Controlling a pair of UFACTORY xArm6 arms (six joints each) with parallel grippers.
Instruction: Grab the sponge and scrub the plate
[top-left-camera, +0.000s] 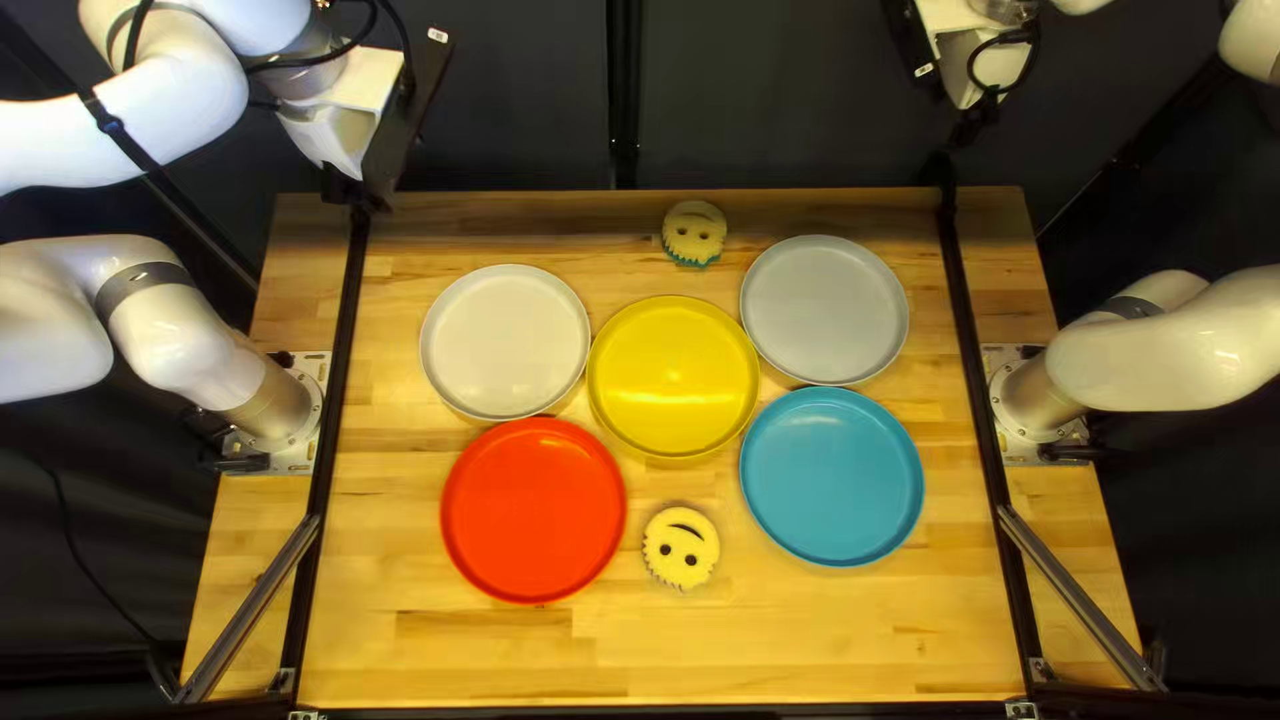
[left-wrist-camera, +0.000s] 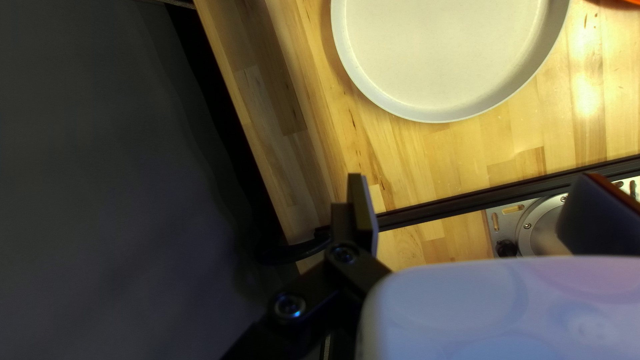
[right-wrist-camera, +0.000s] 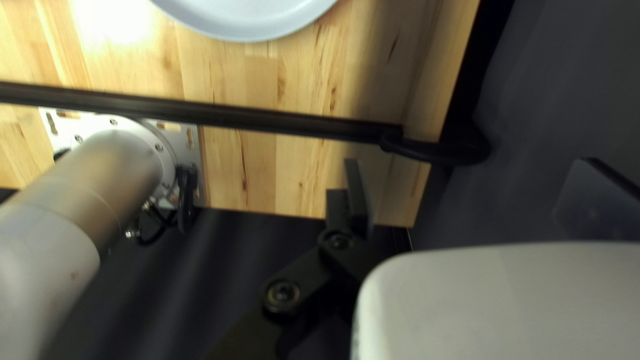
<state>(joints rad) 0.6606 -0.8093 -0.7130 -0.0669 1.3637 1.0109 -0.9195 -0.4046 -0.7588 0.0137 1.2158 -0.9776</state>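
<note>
Though ragged-edged, a roundish sponge (top-left-camera: 680,548) near the glossy red plate (top-left-camera: 534,510)

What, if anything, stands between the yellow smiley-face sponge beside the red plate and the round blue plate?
Nothing visible: only wooden tabletop shows between the yellow smiley-face sponge and the round blue plate.

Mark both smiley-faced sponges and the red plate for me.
Far smiley-faced sponge (top-left-camera: 694,235): top left view, middle of its face.
Near smiley-faced sponge (top-left-camera: 682,548): top left view, middle of its face.
Red plate (top-left-camera: 534,510): top left view, middle of its flat inside.
</note>
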